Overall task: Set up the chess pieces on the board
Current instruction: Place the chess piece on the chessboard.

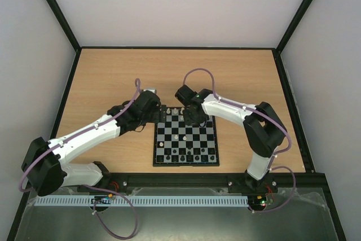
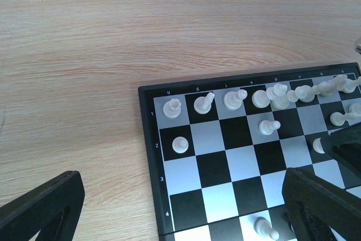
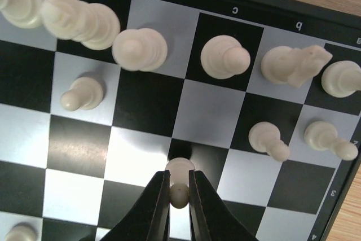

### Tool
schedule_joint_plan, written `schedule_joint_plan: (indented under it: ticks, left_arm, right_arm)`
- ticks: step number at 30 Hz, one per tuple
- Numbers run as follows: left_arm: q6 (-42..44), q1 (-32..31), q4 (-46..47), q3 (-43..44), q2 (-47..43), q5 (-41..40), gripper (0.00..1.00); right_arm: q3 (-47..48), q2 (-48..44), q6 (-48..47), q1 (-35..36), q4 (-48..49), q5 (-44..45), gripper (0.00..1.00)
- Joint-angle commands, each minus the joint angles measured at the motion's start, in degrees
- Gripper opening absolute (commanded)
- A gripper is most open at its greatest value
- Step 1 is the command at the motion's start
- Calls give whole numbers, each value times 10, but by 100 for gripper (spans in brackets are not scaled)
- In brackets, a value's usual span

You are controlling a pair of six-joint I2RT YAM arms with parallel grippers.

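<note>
Right pincer (image 3: pixel 179 182) clamps white pawn (image 3: pixel 180 167) over board (image 3: pixel 141 105); left pincer (image 2: pixel 180 176) gapes wide at board corner.

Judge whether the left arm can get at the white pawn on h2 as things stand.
Probably yes: the left fingers stand open just short of that pawn, and the board between them is bare.
</note>
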Motion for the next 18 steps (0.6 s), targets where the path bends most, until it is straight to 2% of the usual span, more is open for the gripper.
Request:
schedule_joint_plan:
  ticks: [1,18]
  left_arm:
    - [8,4,4,-9,5,4,99]
    - [6,5,3,-9,7,3,99]
  right_arm:
    - [19,19,-15,-12,-26,12,10]
    - [27,36,-31,-38,-11,9,12]
